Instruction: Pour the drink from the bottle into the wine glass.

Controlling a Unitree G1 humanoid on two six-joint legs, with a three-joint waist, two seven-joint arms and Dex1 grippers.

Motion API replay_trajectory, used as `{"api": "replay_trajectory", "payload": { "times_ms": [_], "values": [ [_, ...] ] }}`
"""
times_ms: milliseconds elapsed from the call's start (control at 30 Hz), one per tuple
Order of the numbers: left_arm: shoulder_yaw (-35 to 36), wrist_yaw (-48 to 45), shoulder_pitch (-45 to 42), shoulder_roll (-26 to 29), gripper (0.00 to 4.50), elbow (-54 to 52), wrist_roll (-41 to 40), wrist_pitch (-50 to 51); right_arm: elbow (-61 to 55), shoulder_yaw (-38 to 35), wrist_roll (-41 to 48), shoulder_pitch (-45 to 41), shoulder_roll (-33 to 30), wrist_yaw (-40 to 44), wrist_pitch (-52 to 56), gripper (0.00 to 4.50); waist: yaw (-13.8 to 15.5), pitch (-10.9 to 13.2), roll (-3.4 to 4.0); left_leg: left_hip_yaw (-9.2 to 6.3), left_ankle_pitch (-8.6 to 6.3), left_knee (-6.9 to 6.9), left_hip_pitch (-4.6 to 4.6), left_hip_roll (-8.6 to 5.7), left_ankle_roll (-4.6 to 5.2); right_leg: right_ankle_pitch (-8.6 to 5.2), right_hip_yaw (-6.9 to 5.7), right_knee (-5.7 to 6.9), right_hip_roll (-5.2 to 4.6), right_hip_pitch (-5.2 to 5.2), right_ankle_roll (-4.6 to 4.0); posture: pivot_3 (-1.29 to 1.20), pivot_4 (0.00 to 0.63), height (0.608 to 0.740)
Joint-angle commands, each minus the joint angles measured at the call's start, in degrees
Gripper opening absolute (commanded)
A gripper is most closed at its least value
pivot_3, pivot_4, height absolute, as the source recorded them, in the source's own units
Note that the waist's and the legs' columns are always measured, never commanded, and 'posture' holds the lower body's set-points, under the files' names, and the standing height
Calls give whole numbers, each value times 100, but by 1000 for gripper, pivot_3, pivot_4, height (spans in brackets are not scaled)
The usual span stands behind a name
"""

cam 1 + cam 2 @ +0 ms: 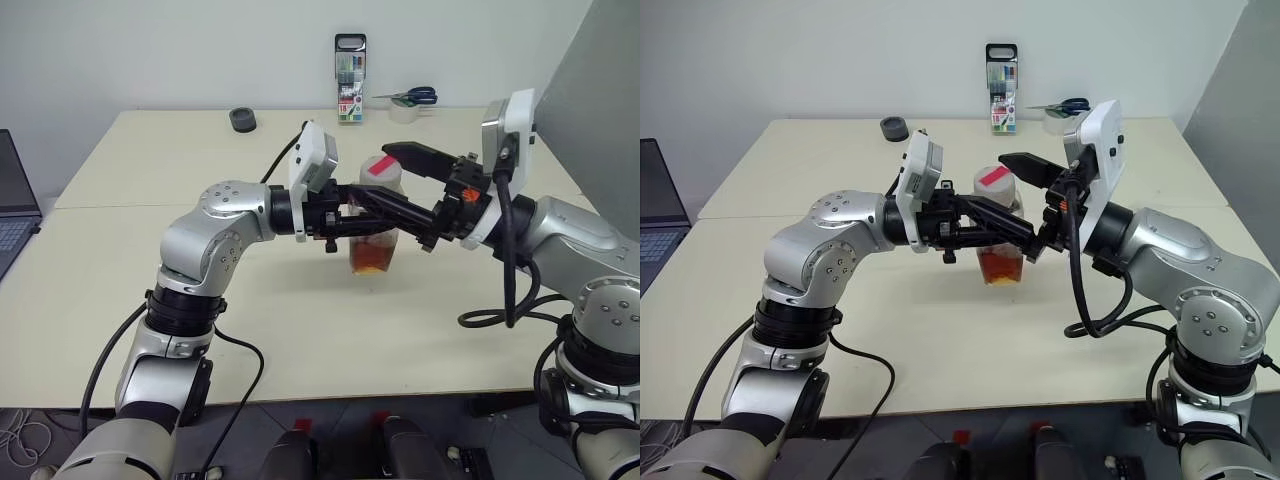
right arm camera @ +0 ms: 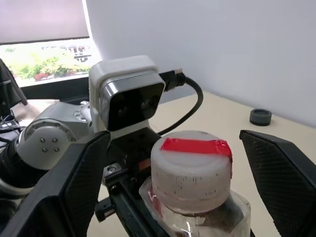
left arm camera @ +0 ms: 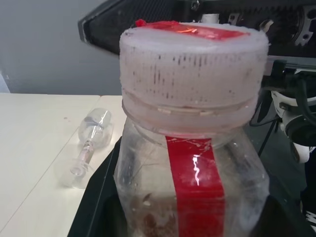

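The step in hand looks like uncapping. The bottle (image 1: 376, 232) is held above the table (image 1: 150, 260), near its middle, by the left end effector (image 1: 385, 213), whose fingers are clamped on the bottle's body from the robot's left. The right end effector (image 2: 174, 182) sits at the bottle's cap (image 2: 191, 170) with its fingers wide apart, one on either side of the cap and touching neither side, so far as the right wrist view shows. The cap is on the neck, pale and ribbed, with a red strip across its top.

The drink (image 1: 374, 258) fills only the lower part of the bottle, a reddish-brown pool at the base; the upper part is clear. The glass (image 3: 89, 146) lies on its side on the table beyond the bottle in the left wrist view, and looks empty.

Judging from this, pouring cannot begin yet. The next move calls for the right fingers to close squarely on the cap and twist it off while the left grip keeps the bottle from turning. The glass would also need standing upright before any liquid can go in, which is a likely snag with both arms busy at the bottle.
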Motion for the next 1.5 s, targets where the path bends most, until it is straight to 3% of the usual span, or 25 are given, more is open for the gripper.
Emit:
{"api": "replay_trajectory", "payload": {
  "times_ms": [33,133,300,467,567,667,767,967,1100,1333,1367,1500],
  "values": [
    [85,34,-237,-24,1814,-96,-8,-141,-96,-13,80,-63,-18,-50,-207,4294,-1,0,0,0,0,0,0,0,0,0,0,0,0,0,0,0,150,740],
    [77,50,-221,-23,1814,-117,-11,-140,-58,26,89,-62,-62,-10,-257,3590,-2,0,0,0,0,0,0,0,1,0,0,0,1,0,0,0,150,740],
    [105,71,-244,8,1814,-102,-7,-143,-41,193,-50,10,-186,134,-385,1826,-3,0,0,1,-1,-1,0,0,1,0,-1,0,1,0,0,0,150,740],
    [106,114,-258,0,1814,-60,47,-182,0,554,-637,163,-389,464,-848,1802,-5,0,0,2,-1,-1,1,0,2,0,-2,0,3,0,0,0,150,740],
    [112,85,-253,3,1814,-91,33,-157,184,515,-560,146,-442,732,-948,1802,-4,0,0,3,0,-1,1,0,1,0,-2,0,3,0,0,0,150,740],
    [107,9,-289,27,1814,-66,14,-147,688,440,-289,-72,-783,1634,-946,1802,-4,0,0,3,-1,0,1,0,2,0,-5,0,4,0,0,0,150,740],
    [96,-59,-339,45,1814,-86,-28,-111,1629,747,-563,-575,-1128,2877,-1251,1802,-8,0,0,7,-3,1,3,-1,6,0,-9,-1,9,2,0,0,150,740],
    [133,3,-333,-65,1814,-274,-201,84,3773,1324,-1129,-2056,-673,4299,-1719,1802,-76,1,1,14,-6,-6,12,13,12,0,1,2,39,0,0,0,150,740],
    [150,45,-279,-119,1814,-368,-212,129,4330,1473,-1542,-2281,-468,4830,-2051,1802,-50,1,1,8,-1,-7,6,14,1,0,-2,-2,26,-2,-1,0,150,740],
    [242,65,-174,-62,1814,-385,-188,115,3892,1092,-1529,-1975,-933,4845,-1526,4292,26,1,0,-3,0,4,-16,-4,-1,1,-1,-7,-6,-11,-1,0,150,740],
    [249,72,-152,-62,1814,-391,-186,114,3642,950,-1399,-1817,-1108,4743,-1284,4483,28,1,1,-8,0,3,-19,-3,-1,1,-2,-11,-6,-11,-1,0,150,740],
    [272,79,-105,-61,1814,-369,-178,90,2388,232,-698,-1015,-1568,4036,-348,4483,34,1,0,-7,0,-1,-24,-3,-1,1,0,-13,-7,-17,-1,0,150,740]
  ]
}}
